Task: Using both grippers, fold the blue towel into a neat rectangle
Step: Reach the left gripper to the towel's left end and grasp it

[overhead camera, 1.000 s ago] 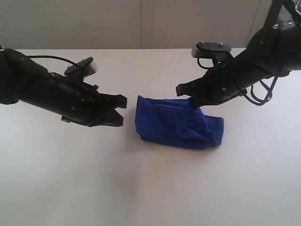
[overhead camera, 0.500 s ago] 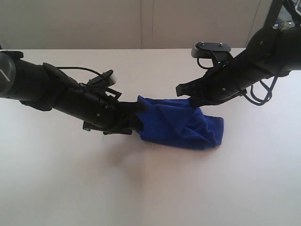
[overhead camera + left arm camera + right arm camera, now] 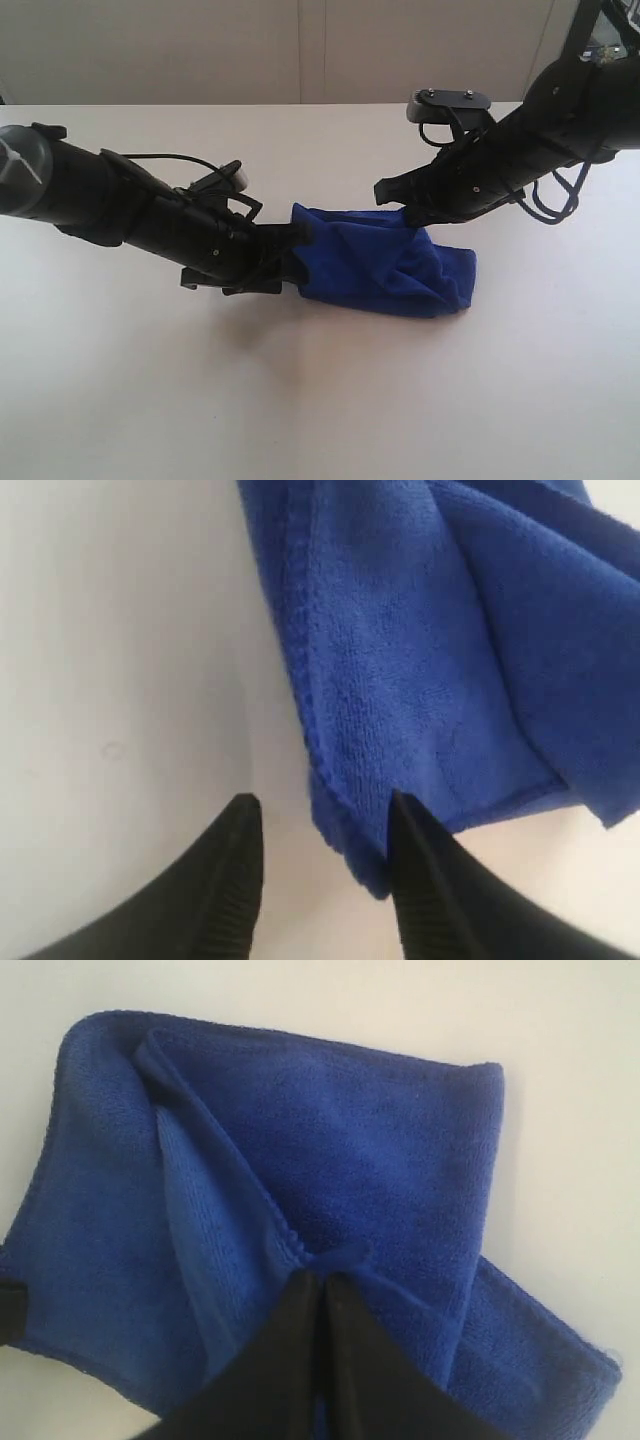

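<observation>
At the 9 o'clock edge of the blue towel point(image 3: 385, 265), the left claw point(image 3: 322, 805) now stands wide, astride the hem; a second ago it hung closed, a little higher. At 1 o'clock, the right claw point(image 3: 322, 1278) stays pinched on a raised fold. Counted: two claws, one towel, lying bunched at the middle of the white worktop point(image 3: 420, 400).

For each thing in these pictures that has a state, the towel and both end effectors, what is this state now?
blue towel: bunched in loose folds on the table, not yet a neat rectangle.
left end effector: open, one jaw on each side of the towel's edge, not closed on it.
right end effector: shut, pinching a small fold of the towel.
</observation>
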Available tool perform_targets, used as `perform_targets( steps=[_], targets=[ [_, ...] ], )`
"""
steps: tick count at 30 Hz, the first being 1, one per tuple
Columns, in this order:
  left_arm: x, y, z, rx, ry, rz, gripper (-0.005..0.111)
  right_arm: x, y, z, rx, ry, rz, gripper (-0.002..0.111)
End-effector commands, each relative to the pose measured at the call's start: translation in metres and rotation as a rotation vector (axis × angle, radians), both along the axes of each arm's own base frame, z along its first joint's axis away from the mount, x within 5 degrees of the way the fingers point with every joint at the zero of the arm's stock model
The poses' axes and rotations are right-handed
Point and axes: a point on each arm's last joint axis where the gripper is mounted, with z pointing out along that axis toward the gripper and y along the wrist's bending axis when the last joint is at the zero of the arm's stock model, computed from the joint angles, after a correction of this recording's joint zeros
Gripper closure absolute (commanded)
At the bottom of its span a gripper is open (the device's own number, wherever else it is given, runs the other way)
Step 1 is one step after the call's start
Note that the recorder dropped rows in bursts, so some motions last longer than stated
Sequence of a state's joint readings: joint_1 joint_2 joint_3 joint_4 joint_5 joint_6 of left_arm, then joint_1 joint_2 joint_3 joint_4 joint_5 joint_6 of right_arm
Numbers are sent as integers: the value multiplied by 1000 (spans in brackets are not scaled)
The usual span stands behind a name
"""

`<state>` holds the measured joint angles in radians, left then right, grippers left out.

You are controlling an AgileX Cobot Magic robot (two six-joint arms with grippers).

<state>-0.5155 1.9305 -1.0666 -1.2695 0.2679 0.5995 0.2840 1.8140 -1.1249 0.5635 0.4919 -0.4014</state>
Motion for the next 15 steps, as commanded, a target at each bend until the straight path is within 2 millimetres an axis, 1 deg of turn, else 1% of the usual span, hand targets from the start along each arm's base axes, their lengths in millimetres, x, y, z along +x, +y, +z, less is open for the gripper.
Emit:
perform_targets(
  steps=[1, 4, 9, 12, 14, 15],
  targets=[
    [2, -5, 3, -25, -3, 20, 73, 1, -2, 4, -5, -18, 1, 108],
    [5, -7, 7, -36, -16, 20, 80, 1, -2, 4, -5, -18, 1, 108],
    [6, -8, 9, -35, -34, 2, 82, 1, -2, 4, -5, -18, 1, 108],
    [5, -8, 9, -42, -26, -8, 87, 1, -2, 4, -5, -18, 1, 108],
    [4, -8, 9, -43, -25, -9, 97, 1, -2, 4, -5, -18, 1, 108],
    [4, -8, 9, -42, -28, -16, 107, 1, -2, 4, -5, -18, 1, 108]
  ],
)
